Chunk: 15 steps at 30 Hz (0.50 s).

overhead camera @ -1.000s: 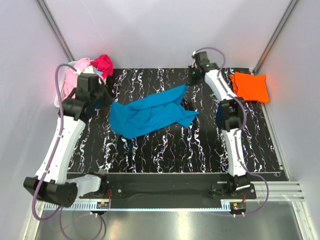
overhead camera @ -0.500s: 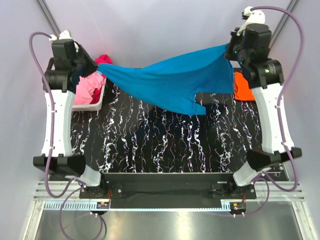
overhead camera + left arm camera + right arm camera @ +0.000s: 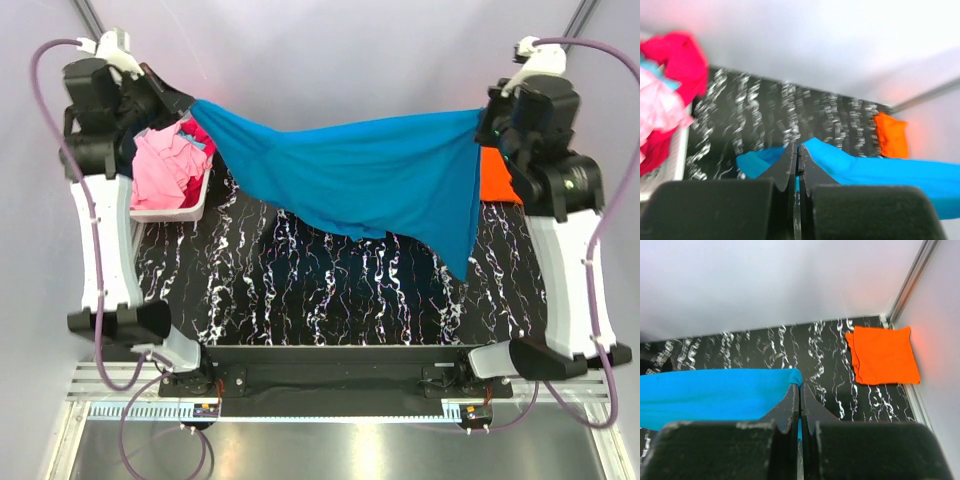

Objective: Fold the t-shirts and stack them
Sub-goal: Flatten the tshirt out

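"What lies nearest the arm bases?"

"The black, white-veined tabletop (image 3: 330, 300), which shows under the turquoise t-shirt (image 3: 380, 185). The shirt hangs above it, clear of the surface, stretched from side to side as a sagging band. Its lowest corner droops at the right, on the side nearest the bases."

"Who holds it?"

"Both arms, raised high. The left pincer (image 3: 798, 150) is closed on the shirt's left end, its fingers pressed together with blue cloth coming out between them. The right pincer (image 3: 800, 388) is clamped the same way on the shirt's right end."

"And further back?"

"Just beyond the shirt's left end stands a white basket (image 3: 170, 212). It holds a crumpled light pink t-shirt (image 3: 165, 165), with a magenta t-shirt (image 3: 200, 133) on its far side. Beyond the shirt's right end an orange t-shirt (image 3: 883, 355) lies folded flat into a rough square. From above, the blue cloth hides part of it. The right wrist view shows it whole."
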{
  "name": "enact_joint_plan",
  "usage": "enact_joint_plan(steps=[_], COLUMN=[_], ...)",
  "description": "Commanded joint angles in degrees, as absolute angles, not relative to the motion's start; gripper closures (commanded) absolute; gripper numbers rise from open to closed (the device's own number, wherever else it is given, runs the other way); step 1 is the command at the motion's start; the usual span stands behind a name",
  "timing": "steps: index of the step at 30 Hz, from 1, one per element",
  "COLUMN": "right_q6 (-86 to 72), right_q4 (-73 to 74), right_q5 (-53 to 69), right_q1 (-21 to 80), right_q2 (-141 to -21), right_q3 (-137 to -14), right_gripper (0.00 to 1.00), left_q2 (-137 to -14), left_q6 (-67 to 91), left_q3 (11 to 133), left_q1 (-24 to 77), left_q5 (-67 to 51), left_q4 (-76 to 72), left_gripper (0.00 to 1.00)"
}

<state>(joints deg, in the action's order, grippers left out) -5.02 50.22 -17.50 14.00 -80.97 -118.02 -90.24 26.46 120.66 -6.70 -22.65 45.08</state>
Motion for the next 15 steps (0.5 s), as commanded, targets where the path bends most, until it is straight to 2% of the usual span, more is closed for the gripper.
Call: enact_joint_plan(steps=[1, 3, 6, 8, 12, 15], right_q6=[-5.6, -6.5, -6.9, -7.2, -7.8, -8.0], right_q4=[46.2, 45.3, 42.8, 42.2, 40.3, 38.2], right_q5=[-17.1, -16.6, -16.5, -16.9, -16.4, -15.9], right_q1=[14.1, 14.1, 14.1, 14.1, 14.1, 14.0], right_q2=[-73.4, -72.2, -71.6, -73.6, -78.7, -83.1], right_q3=[-117.5, -116.0, -113.3, -111.5, -110.6, -110.3], right_gripper=[1.00, 1.00, 1.00, 1.00, 1.00, 1.00], left_q2=[-80.5, -80.7, -81.9, -86.1, -99.6, -105.4], left_q6=[25.8, 26.4, 28.6, 30.2, 33.0, 33.7], left_q3=[119.7, 121.3, 121.8, 124.0, 138.0, 136.8], left_q1=[-6.9, -6.9, -6.9, -7.2, -7.3, -6.9], left_q5=[-33.0, -36.3, -32.5, -30.2, -26.8, -24.9], left_q4=[30.0, 30.0, 30.8, 33.1, 46.0, 46.9], left_gripper=[1.00, 1.00, 1.00, 1.00, 1.00, 1.00])
